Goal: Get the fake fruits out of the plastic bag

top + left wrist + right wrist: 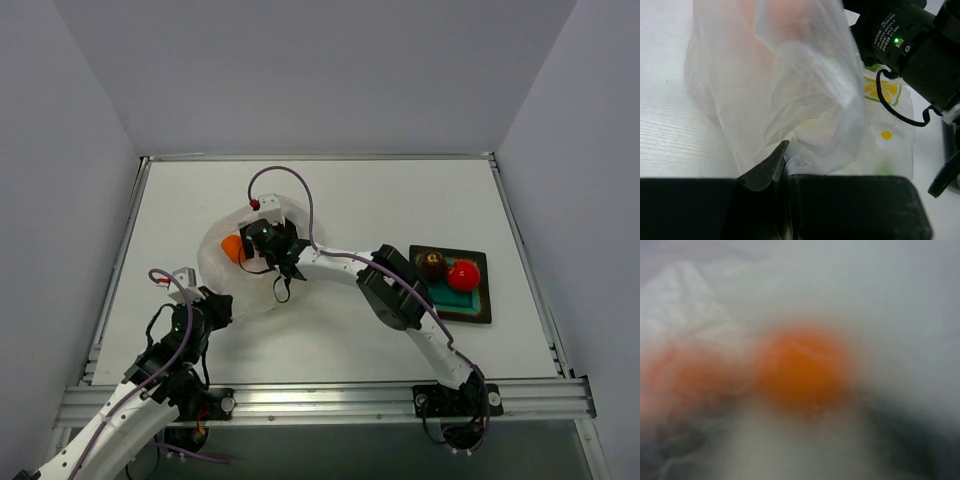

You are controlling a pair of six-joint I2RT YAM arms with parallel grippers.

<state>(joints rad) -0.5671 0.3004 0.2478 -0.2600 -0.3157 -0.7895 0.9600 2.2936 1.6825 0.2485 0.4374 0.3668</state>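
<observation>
A flat white table [400,200] carries a large translucent whitish crinkly plastic bag [225,285] with small yellow and green flower prints. Well apart from the bag, off to its right, sits a square black tray with a teal centre [484,305]. The right gripper [272,248] reaches into the bag from the bag's right side, its black wrist body sunk among the film. Its own camera's view is blurred, but its fingers stand apart. The left gripper [785,172] sits at the bag's near-left edge, its two black fingers drawn together with a fold of the film pinched between them. Inside the bag, just left of the right gripper, lies a small glossy round orange plastic ball [232,248]. In the right wrist view this ball fills the middle of the frame, straight ahead of that gripper. A second orange ball [685,370] shows to its left, dimmed behind a layer of the bag's film. Outside the bag, on the tray, a bright red glossy ball [463,273] and a dark maroon-brown ball [432,264] rest side by side, close enough to seem touching.
</observation>
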